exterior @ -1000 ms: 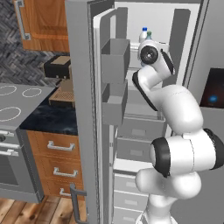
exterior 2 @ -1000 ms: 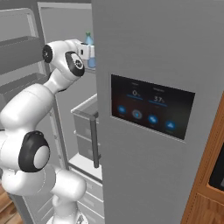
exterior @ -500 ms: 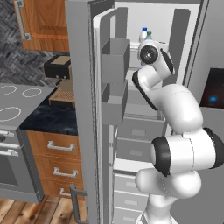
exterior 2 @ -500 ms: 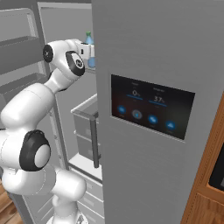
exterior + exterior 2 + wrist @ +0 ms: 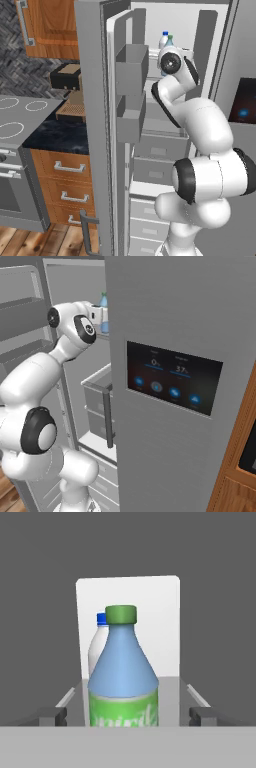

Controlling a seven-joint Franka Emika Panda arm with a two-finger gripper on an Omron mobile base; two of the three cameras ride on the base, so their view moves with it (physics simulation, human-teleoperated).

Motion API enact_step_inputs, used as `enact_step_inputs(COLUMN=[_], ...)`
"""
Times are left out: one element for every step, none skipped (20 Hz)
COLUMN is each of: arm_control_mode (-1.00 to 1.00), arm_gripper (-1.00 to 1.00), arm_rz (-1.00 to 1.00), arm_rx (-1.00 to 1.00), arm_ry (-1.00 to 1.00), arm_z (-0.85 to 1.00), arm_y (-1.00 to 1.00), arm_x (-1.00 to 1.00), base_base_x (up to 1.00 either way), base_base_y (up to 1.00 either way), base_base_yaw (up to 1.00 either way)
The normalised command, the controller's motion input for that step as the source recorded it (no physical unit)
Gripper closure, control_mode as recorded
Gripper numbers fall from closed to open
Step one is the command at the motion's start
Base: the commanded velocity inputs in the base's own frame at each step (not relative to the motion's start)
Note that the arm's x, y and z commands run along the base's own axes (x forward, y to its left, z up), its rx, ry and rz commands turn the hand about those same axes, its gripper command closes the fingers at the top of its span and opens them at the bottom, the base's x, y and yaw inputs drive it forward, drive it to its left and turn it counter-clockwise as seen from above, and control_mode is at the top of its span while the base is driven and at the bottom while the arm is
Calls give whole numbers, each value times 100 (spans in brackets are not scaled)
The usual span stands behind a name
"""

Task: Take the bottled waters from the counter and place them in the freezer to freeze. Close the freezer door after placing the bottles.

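Left base view. Freezer (image 5: 165, 145): open, white inside, grey drawers low down. Freezer door (image 5: 95, 125): swung wide to the left, grey bins on its inner face. Arm reaches up to the top shelf; white bottle (image 5: 163, 39) and green-capped bottle (image 5: 170, 39) stand upright there, just beyond the wrist. Counter (image 5: 55, 135): black stone, far left.

Right base view. Green-capped bottle (image 5: 104, 306) peeps out on the shelf beside the hand.

Hand view. Gripper (image 5: 128, 716): fingertips spread wide, either side of the green-capped bottle (image 5: 123, 677), not pinching it. White bottle (image 5: 98, 647) close behind, to its left.

Step judged: both bottles shelved, release made. Next: draw the hand straight back without knocking the bottles, then swing the door shut.
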Motion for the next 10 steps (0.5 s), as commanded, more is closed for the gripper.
enact_step_inputs(arm_control_mode=[-100, -100, -100, -100, -100, -100, -100, -100, -100, -100], arm_gripper=[-100, -100, -100, -100, -100, -100, -100, -100, -100, -100], arm_rz=[0, 0, 0, 0, 0, 0, 0, 0, 0, 0], arm_rx=[0, 0, 0, 0, 0, 0, 0, 0, 0, 1], arm_ry=[-3, -5, -6, -4, 0, 0, 0, 0, 0, 0], arm_z=[4, 9, 10, 10, 14, 12, 16, 21, 24, 27], arm_y=[0, 0, 0, 0, 4, 6, 5, 4, 1, 2], arm_x=[-29, -34, -36, -38, -38, -37, -41, -40, -43, -42], base_base_x=[0, 0, 0, 0, 0, 0, 0, 0, 0, 0], base_base_y=[0, 0, 0, 0, 0, 0, 0, 0, 0, 0], base_base_yaw=[0, 0, 0, 0, 0, 0, 0, 0, 0, 0])
